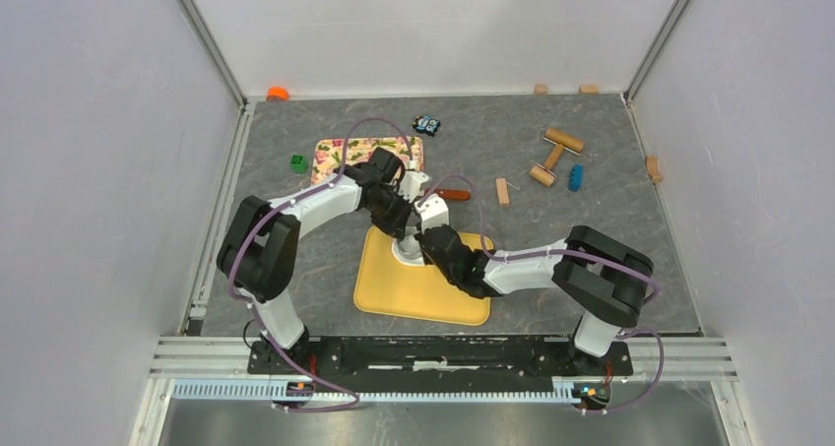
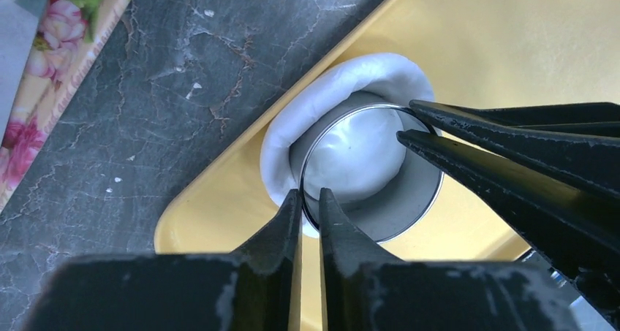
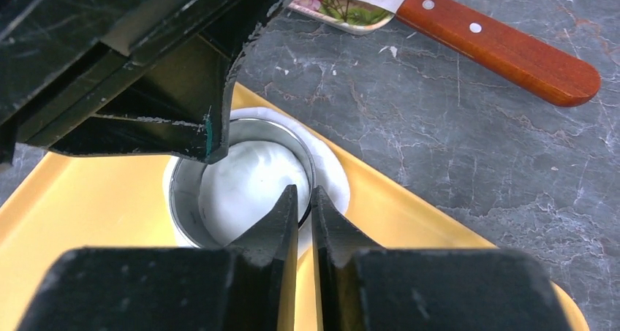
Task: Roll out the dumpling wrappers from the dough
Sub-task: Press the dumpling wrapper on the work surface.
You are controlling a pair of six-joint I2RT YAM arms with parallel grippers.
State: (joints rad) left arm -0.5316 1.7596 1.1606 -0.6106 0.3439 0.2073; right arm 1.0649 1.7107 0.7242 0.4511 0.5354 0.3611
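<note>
While the round cup (image 2: 418, 199) sits on flattened dough (image 2: 351, 71) at far-left corner of yellow board (image 2: 512, 31), its rim is pinched by left gripper (image 2: 309, 203) & right gripper (image 3: 305, 199), jaws nearly together, on opp. sides.

- We see the dough (image 2: 351, 71) as a soft, matte white sheet pressed flat on the yellow board (image 2: 512, 39), close to one corner, with its outer edge near the board's raised rim.
- A round cup (image 2: 424, 199) stands upright on the sheet, so only a smooth, slightly puffed collar of dough (image 3: 333, 174) shows around it, wider on one side than the other.
- Inside the cup we make out the wrapper (image 2: 354, 163): a roundish white patch lying flat, faintly glossy, with a shallow crease or two.
- From above, the dough (image 1: 404, 256) is a small pale spot, largely hidden.
</note>
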